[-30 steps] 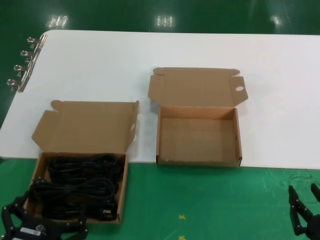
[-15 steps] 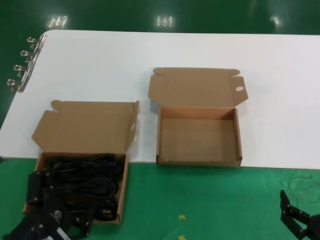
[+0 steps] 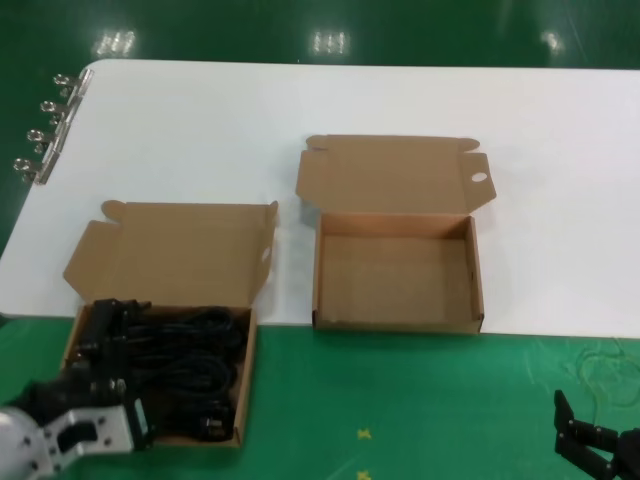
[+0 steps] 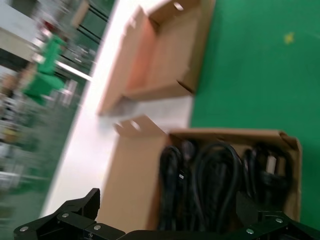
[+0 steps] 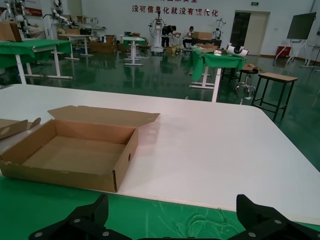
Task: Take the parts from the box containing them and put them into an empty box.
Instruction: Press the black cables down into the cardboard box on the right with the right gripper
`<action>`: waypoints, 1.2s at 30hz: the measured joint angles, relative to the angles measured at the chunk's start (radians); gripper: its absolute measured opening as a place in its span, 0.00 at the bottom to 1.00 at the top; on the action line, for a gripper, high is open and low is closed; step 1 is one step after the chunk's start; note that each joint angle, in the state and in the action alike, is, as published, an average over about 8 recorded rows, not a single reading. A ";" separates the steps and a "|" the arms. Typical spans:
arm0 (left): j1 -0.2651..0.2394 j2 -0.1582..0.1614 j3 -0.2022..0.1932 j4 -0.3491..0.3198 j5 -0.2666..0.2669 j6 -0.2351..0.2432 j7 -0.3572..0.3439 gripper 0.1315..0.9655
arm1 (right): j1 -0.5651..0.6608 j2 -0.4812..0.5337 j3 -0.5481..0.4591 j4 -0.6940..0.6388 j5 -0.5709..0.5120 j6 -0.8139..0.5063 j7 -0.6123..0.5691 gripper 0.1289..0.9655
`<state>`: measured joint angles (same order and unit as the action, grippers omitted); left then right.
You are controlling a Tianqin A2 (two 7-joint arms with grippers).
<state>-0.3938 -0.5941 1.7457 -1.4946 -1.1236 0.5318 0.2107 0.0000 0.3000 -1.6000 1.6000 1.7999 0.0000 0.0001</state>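
The parts (image 3: 185, 350) are black coiled cords filling the box containing them (image 3: 170, 255), at the near left with its lid open. My left gripper (image 3: 112, 318) hangs open over that box's left side, nothing between its fingers. In the left wrist view the parts (image 4: 215, 180) lie in the box (image 4: 292, 165) just ahead of the left gripper (image 4: 170, 220). The empty box (image 3: 395, 280) sits in the middle, with a round hole in its lid tab (image 3: 479, 177). My right gripper (image 3: 590, 445) has opened at the near right, and the empty box (image 5: 75, 150) lies far from the right gripper (image 5: 175, 217).
Both boxes rest at the near edge of a white table (image 3: 300, 100), partly over the green mat (image 3: 400, 400). Several metal binder clips (image 3: 45, 130) line the table's far left edge. A tangle of thin clear wire (image 5: 220, 222) lies on the mat by my right gripper.
My left gripper has moved forward from the near left corner over the box of cords. The right gripper has opened wider at the near right.
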 joint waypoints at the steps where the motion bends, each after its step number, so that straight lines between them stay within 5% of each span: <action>1: -0.029 -0.002 0.010 0.012 0.045 0.035 -0.045 1.00 | 0.000 0.000 0.000 0.000 0.000 0.000 0.000 0.84; 7: -0.189 -0.015 0.096 0.087 0.300 0.209 -0.253 1.00 | 0.000 0.000 0.000 0.000 0.000 0.000 0.000 0.94; 14: -0.327 0.045 0.148 0.215 0.482 0.269 -0.325 1.00 | 0.000 0.000 0.000 0.000 0.000 0.000 0.000 0.98; 21: -0.392 0.097 0.170 0.314 0.476 0.260 -0.309 1.00 | 0.000 0.000 0.000 0.000 0.000 0.000 0.000 1.00; 36: -0.434 0.100 0.186 0.382 0.401 0.250 -0.283 0.96 | 0.000 0.000 0.000 0.000 0.000 0.000 0.000 1.00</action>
<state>-0.8277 -0.4937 1.9318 -1.1128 -0.7225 0.7818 -0.0728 0.0000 0.3000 -1.6000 1.6000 1.7999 0.0000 0.0001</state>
